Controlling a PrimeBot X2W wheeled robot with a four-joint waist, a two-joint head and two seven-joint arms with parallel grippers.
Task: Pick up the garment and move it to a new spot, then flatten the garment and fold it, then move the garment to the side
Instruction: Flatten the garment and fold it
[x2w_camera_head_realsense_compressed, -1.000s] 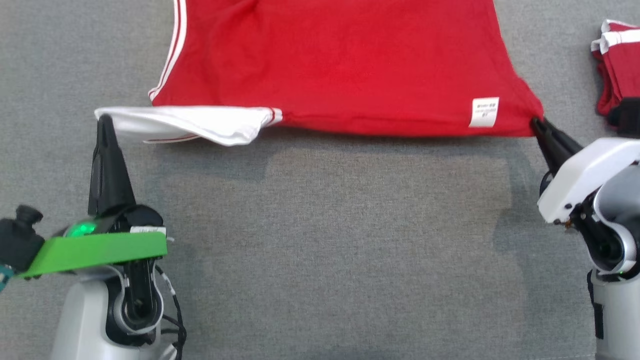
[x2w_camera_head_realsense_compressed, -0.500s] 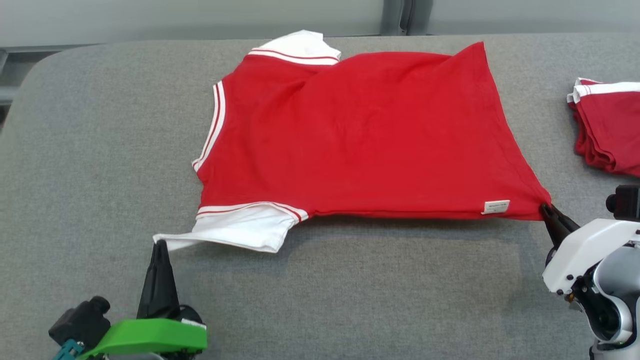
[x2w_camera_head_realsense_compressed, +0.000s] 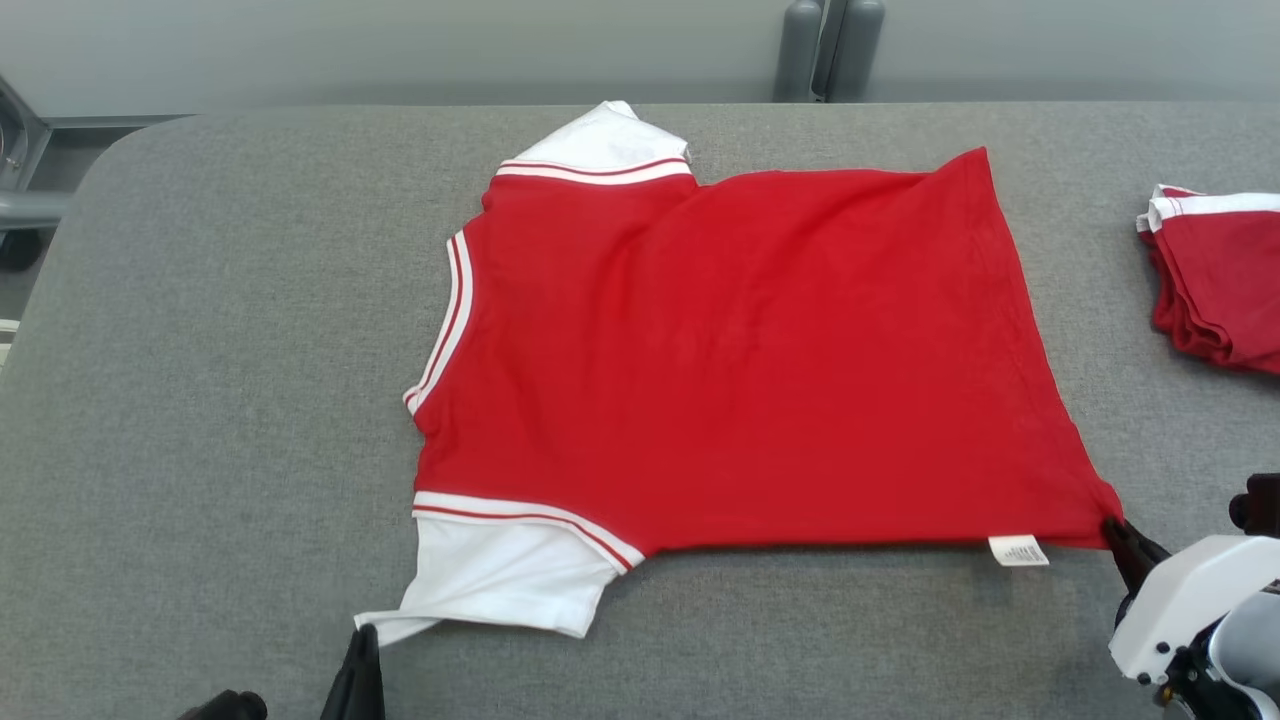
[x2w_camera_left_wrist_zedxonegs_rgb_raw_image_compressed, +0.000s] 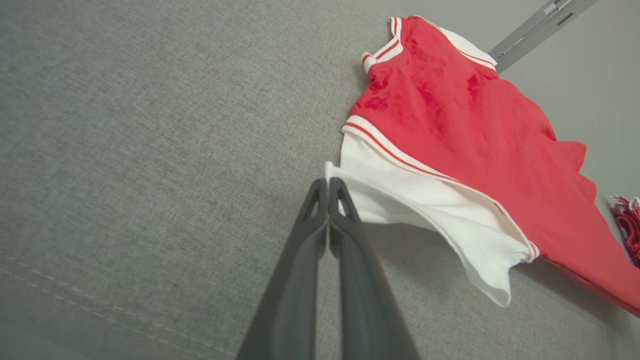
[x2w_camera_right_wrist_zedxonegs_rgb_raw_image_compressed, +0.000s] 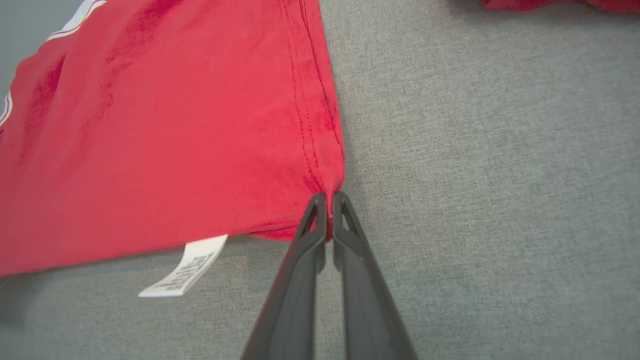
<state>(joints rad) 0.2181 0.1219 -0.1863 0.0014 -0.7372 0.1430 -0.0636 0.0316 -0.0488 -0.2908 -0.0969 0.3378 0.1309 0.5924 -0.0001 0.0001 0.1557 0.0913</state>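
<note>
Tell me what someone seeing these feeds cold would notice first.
First, the big red shirt, spread across the middle of the grey table. Next, the two dark tools pinching its near corners: the left tool is shut on the edge of the white sleeve, and the right tool is shut on the hem corner near the white label. A folded red garment lies apart at the table's right edge.

Nothing legible anywhere. A small white tag (x2w_camera_head_realsense_compressed: 1018, 550) hangs at the five o'clock corner of the red garment (x2w_camera_head_realsense_compressed: 740, 350); it carries dark print, too small and blurred to read.
</note>
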